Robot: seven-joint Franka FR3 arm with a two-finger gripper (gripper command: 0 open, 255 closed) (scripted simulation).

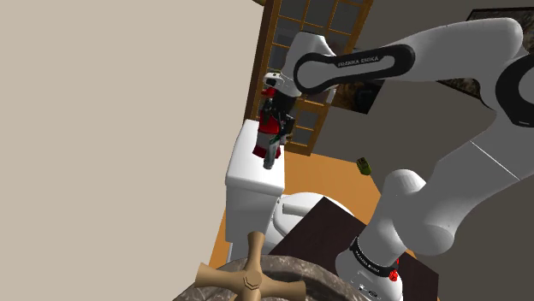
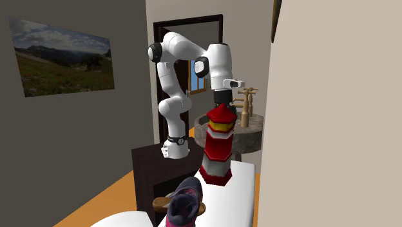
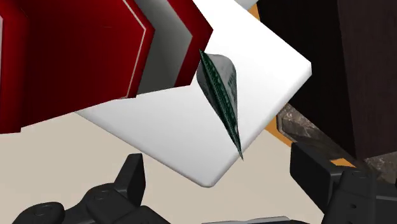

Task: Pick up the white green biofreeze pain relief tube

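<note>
The tube [image 3: 220, 89] is white and dark green and stands upright on a white tank lid [image 3: 172, 133], close beside the base of a red and white lighthouse figure [image 3: 83, 57]. My gripper [image 3: 222, 184] hovers above the lid with its fingers open, the tube ahead of the gap and untouched. In the shoulder view the gripper [image 1: 275, 120] hangs in front of the upper part of the lighthouse [image 1: 266, 135] on the lid [image 1: 251, 169]. In the second exterior view the gripper [image 2: 220, 98] stands behind the top of the lighthouse [image 2: 218, 145].
A dark shoe [image 2: 185, 200] lies on the lid's near end in the second exterior view. A beige wall runs beside the tank. The toilet bowl [image 1: 293, 210] and my dark stand [image 1: 334, 235] sit below; a wooden tap [image 1: 249, 278] is nearby. A small green thing [image 1: 364, 165] lies on the orange floor.
</note>
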